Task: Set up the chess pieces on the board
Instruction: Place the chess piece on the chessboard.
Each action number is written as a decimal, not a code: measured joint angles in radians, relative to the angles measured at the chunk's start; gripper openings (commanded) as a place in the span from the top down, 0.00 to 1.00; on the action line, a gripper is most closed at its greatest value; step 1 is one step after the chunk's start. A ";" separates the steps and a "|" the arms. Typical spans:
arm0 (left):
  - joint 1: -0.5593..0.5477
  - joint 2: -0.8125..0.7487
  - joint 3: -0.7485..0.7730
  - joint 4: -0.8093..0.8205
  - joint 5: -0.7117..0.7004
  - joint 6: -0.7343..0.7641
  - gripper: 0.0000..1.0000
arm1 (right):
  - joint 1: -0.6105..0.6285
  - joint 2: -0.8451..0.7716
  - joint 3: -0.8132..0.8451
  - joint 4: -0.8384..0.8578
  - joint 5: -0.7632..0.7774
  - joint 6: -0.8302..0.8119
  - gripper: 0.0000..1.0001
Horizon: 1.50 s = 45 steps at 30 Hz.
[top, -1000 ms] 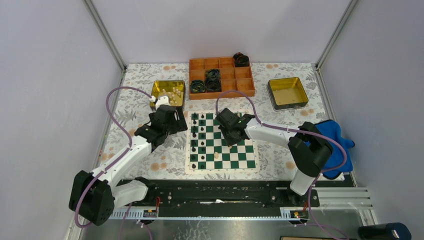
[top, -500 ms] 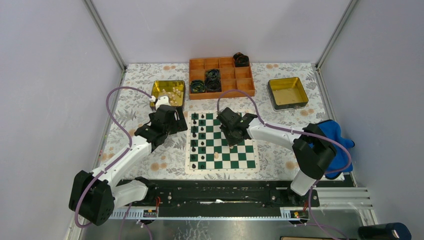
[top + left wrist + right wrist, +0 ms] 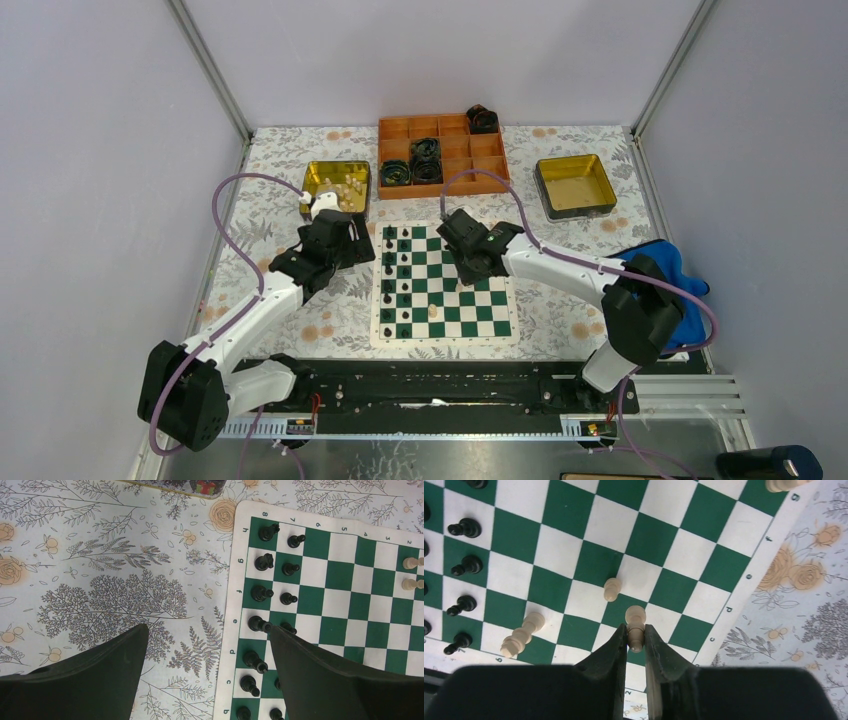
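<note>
The board (image 3: 492,318) lies in the middle of the table. Black chess pieces (image 3: 396,280) fill its two left columns, and they also show in the left wrist view (image 3: 263,561). My right gripper (image 3: 635,630) is shut on a cream pawn (image 3: 635,619), held above the board's squares (image 3: 554,550). Another cream pawn (image 3: 611,588) stands just beyond it, and a cream piece (image 3: 521,635) stands upright. From above, the right gripper (image 3: 468,270) is over the board's middle. My left gripper (image 3: 207,629) is open and holds nothing, hovering over the cloth by the board's left edge.
A yellow-lined tin (image 3: 337,185) with cream pieces sits behind the left gripper (image 3: 350,243). An orange compartment tray (image 3: 455,150) with black rolls stands at the back. A second tin (image 3: 575,185) is at the back right, and a blue object (image 3: 668,272) is by the right arm.
The right gripper has shifted slightly right and away over the board, still holding the cream pawn. The left arm has not moved.
</note>
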 measured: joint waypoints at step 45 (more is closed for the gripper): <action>-0.002 0.029 0.000 0.000 -0.001 0.000 0.01 | -0.309 0.180 0.101 0.055 0.016 -0.061 0.95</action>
